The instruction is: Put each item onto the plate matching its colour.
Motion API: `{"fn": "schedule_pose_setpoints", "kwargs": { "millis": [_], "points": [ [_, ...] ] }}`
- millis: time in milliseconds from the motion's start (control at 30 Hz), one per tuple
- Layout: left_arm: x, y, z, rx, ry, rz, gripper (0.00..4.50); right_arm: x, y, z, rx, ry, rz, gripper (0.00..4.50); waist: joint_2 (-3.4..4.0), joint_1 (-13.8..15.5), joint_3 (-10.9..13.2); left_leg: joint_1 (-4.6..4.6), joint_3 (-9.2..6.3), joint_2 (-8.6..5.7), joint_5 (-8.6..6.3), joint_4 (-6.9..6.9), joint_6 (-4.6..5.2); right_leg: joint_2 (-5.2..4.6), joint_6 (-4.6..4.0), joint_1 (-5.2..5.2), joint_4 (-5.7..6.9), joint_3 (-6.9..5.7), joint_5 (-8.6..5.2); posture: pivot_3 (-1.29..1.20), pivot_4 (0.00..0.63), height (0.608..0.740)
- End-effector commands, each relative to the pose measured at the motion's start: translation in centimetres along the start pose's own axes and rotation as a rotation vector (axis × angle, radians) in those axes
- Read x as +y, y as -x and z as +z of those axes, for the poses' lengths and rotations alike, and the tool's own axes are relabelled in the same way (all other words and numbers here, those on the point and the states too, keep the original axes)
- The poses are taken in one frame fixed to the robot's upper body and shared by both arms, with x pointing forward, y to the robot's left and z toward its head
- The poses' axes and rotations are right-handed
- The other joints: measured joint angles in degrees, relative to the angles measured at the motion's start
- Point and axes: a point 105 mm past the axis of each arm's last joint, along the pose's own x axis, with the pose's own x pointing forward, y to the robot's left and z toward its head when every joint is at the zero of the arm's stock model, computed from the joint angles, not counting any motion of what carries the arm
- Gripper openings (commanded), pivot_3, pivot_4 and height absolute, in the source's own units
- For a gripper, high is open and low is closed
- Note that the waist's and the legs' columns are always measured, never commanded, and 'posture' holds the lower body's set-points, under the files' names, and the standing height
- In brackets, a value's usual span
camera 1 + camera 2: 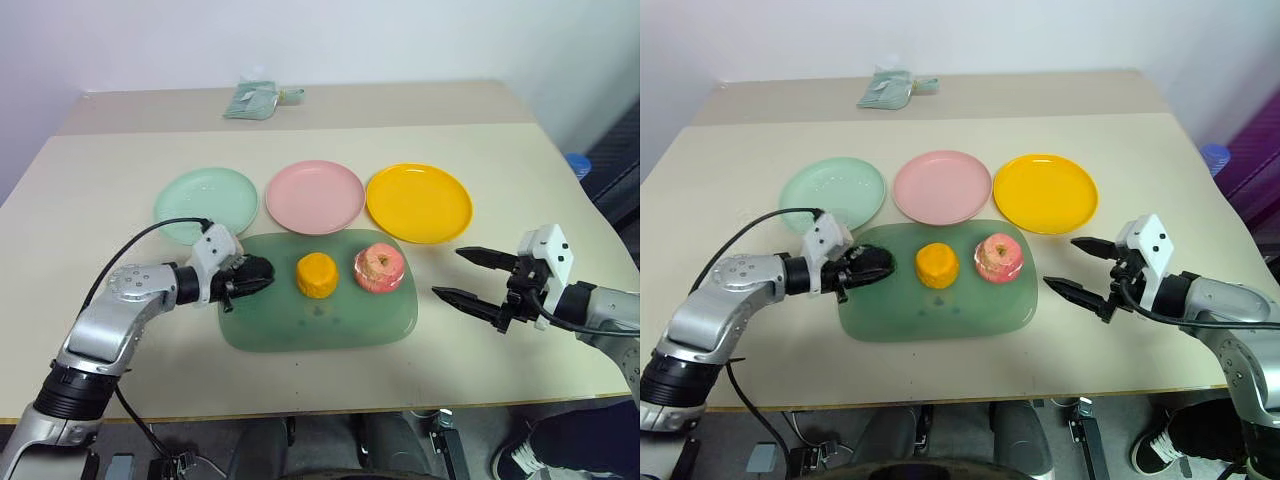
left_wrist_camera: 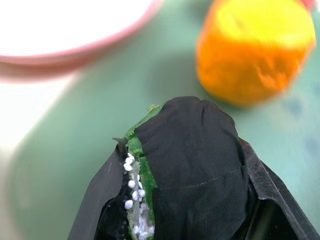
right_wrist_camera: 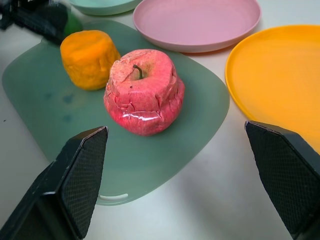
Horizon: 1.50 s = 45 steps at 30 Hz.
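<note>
My left gripper (image 1: pixel 252 275) is shut on the dark green and black item (image 2: pixel 190 145) at the left end of the dull green tray (image 1: pixel 300 328). The orange item (image 1: pixel 317 275) and the pink-red apple item (image 1: pixel 380 267) stand side by side on the tray's middle and right. Behind the tray lie the mint green plate (image 1: pixel 205 203), the pink plate (image 1: pixel 315 196) and the yellow plate (image 1: pixel 418 202), all bare. My right gripper (image 1: pixel 447 272) hovers open just right of the tray, pointing at the apple with nothing between its fingers.
A small pale green packet (image 1: pixel 255 100) lies at the table's far edge. A blue object (image 1: pixel 578 165) sits off the table's right side. Bare tabletop runs along the front and both sides of the tray.
</note>
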Motion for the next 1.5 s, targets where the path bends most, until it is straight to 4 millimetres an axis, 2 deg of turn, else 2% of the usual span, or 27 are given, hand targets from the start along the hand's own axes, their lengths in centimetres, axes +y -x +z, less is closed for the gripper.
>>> {"fn": "schedule_pose_setpoints", "kwargs": {
  "millis": [33, 133, 200, 267, 333, 500, 600, 700, 800, 867, 1000, 1100, 1133, 1200, 1300, 1367, 1433, 1500],
  "points": [
    [6.0, 2.1, 1.1, -0.038, -0.017, 0.323, 1.91, 0.3, -0.2, 2.2, -0.071, 0.072, 0.021, 4.50, 0.00, 0.01, 0.00, 0.00, -0.02, -0.01, 0.00, 0.01, 0.00, 0.00, 0.00, 0.00, 0.03, -0.01, 0.00, 0.00, 0.150, 0.740],
    [9.1, 2.2, 0.5, -0.002, 0.009, 0.499, 1.91, 0.7, -1.3, 3.0, -0.097, 0.097, 0.049, 4.50, -0.01, -0.01, 0.00, 0.00, -0.02, -0.06, 0.00, 0.03, 0.00, 0.00, 0.01, 0.00, 0.04, -0.03, 0.00, 0.00, 0.150, 0.740],
    [10.9, 1.8, 0.1, -0.012, 0.094, 0.592, 2.60, 1.2, -2.6, 4.0, -0.132, 0.111, 0.081, 4.50, -0.03, 0.06, 0.00, 0.01, -0.03, -0.07, 0.00, 0.04, 0.00, -0.01, 0.01, 0.02, 0.04, -0.03, 0.00, 0.00, 0.150, 0.740],
    [11.8, 1.2, 0.1, -0.020, 0.125, 0.627, 3.31, 2.0, -4.4, 4.9, -0.150, 0.114, 0.115, 4.50, -0.05, -0.01, 0.01, -0.05, -0.08, -0.07, 0.01, 0.10, -0.01, -0.01, 0.01, -0.01, 0.06, -0.09, 0.01, 0.00, 0.150, 0.740],
    [12.1, 0.8, 0.4, -0.037, 0.125, 0.634, 4.44, 2.7, -6.0, 5.3, -0.144, 0.128, 0.136, 4.50, -0.06, -0.10, 0.01, -0.08, -0.07, -0.07, 0.01, 0.10, -0.02, -0.02, 0.01, -0.09, 0.09, -0.08, 0.01, 0.00, 0.150, 0.740],
    [12.3, 2.3, 2.7, -0.168, 0.065, 0.640, 4.44, 5.0, -10.0, 6.5, -0.139, 0.222, 0.142, 4.50, -0.06, -0.34, 0.01, -0.22, -0.04, -0.06, 0.04, 0.06, -0.07, -0.04, 0.01, -0.37, 0.18, -0.04, 0.01, 0.00, 0.150, 0.740],
    [9.5, 4.6, 4.1, -0.276, -0.036, 0.501, 4.44, 6.3, -12.6, 6.0, -0.089, 0.173, 0.158, 4.50, -0.07, -0.67, 0.00, -0.29, 0.01, -0.03, 0.05, 0.03, -0.10, -0.06, 0.00, -0.48, 0.19, 0.01, 0.01, 0.00, 0.150, 0.740],
    [6.2, 5.6, 3.7, -0.271, -0.095, 0.358, 4.44, 7.1, -13.3, 4.7, -0.018, 0.181, 0.181, 4.50, -0.06, -0.25, 0.00, -0.34, -0.01, 0.05, 0.06, -0.02, -0.11, -0.21, 0.00, -0.55, 0.18, 0.04, 0.01, 0.00, 0.150, 0.740],
    [1.2, 5.9, 1.5, -0.157, -0.134, 0.146, 4.44, 7.5, -14.2, 3.6, 0.039, 0.155, 0.189, 4.50, -0.12, 0.09, -0.04, -0.41, -0.06, 0.01, 0.05, 0.04, -0.11, -0.29, 0.00, -0.50, 0.13, -0.04, 0.01, 0.00, 0.150, 0.740],
    [-1.4, 6.0, 0.1, -0.084, -0.150, 0.045, 4.44, 7.7, -14.7, 3.2, 0.060, 0.133, 0.197, 4.50, -0.14, 0.01, -0.05, -0.35, -0.06, -0.04, 0.05, 0.03, -0.09, -0.36, 0.00, -0.41, 0.11, -0.04, 0.01, 0.00, 0.150, 0.740],
    [-3.7, 6.2, -1.1, -0.042, -0.137, -0.022, 4.44, 7.7, -15.5, 2.5, 0.100, 0.120, 0.187, 4.50, -0.11, 0.02, -0.05, -0.24, -0.10, -0.01, 0.04, 0.02, -0.08, -0.29, -0.02, -0.32, 0.13, -0.07, 0.00, 0.00, 0.150, 0.740],
    [-4.6, 6.4, -1.5, -0.047, -0.120, -0.042, 4.50, 7.6, -15.8, 2.9, 0.090, 0.114, 0.177, 3.65, -0.12, -0.12, -0.05, -0.20, -0.09, -0.01, 0.04, 0.01, -0.07, -0.26, -0.02, -0.29, 0.13, -0.08, 0.00, 0.00, 0.150, 0.740],
    [-5.0, 6.3, -1.7, -0.044, -0.118, -0.052, 4.50, 7.7, -15.8, 3.7, 0.060, 0.094, 0.178, 3.13, -0.12, -0.18, -0.05, -0.19, -0.07, -0.02, 0.02, 0.01, -0.05, -0.26, -0.02, -0.29, 0.13, -0.07, 0.00, 0.00, 0.150, 0.740],
    [-5.8, 6.2, -2.1, -0.039, -0.114, -0.078, 4.50, 7.4, -15.5, 5.4, -0.005, 0.059, 0.168, 2.44, -0.11, -0.30, -0.04, -0.19, -0.06, -0.02, 0.02, 0.00, -0.04, -0.24, -0.02, -0.30, 0.13, -0.07, 0.00, 0.00, 0.150, 0.740],
    [-7.1, 5.7, -2.3, -0.051, -0.109, -0.112, 4.50, 5.9, -14.9, 7.7, -0.078, 0.008, 0.110, 2.38, -0.08, -0.32, -0.02, -0.19, -0.06, -0.01, 0.02, -0.02, -0.04, -0.22, -0.02, -0.31, 0.13, -0.06, 0.00, 0.00, 0.150, 0.740],
    [-7.8, 5.2, -2.4, -0.060, -0.100, -0.131, 4.50, 3.8, -14.2, 9.4, -0.129, -0.006, 0.036, 2.38, -0.07, -0.14, -0.02, -0.19, -0.07, -0.01, 0.02, -0.02, -0.04, -0.22, -0.01, -0.30, 0.13, -0.06, 0.00, 0.00, 0.150, 0.740],
    [-8.5, 4.8, -2.4, -0.075, -0.092, -0.153, 4.50, 0.8, -13.6, 10.6, -0.157, -0.035, -0.090, 2.38, -0.07, -0.13, -0.02, -0.19, -0.07, -0.02, 0.02, -0.02, -0.04, -0.23, -0.01, -0.30, 0.13, -0.07, 0.00, 0.00, 0.150, 0.740],
    [-9.3, 4.3, -2.4, -0.089, -0.089, -0.183, 4.50, -2.9, -13.2, 10.4, -0.129, -0.073, -0.234, 2.38, -0.08, -0.17, -0.03, -0.17, -0.05, -0.05, 0.02, -0.02, -0.04, -0.23, -0.01, -0.28, 0.13, -0.07, 0.00, 0.00, 0.150, 0.740]
  ]
}}
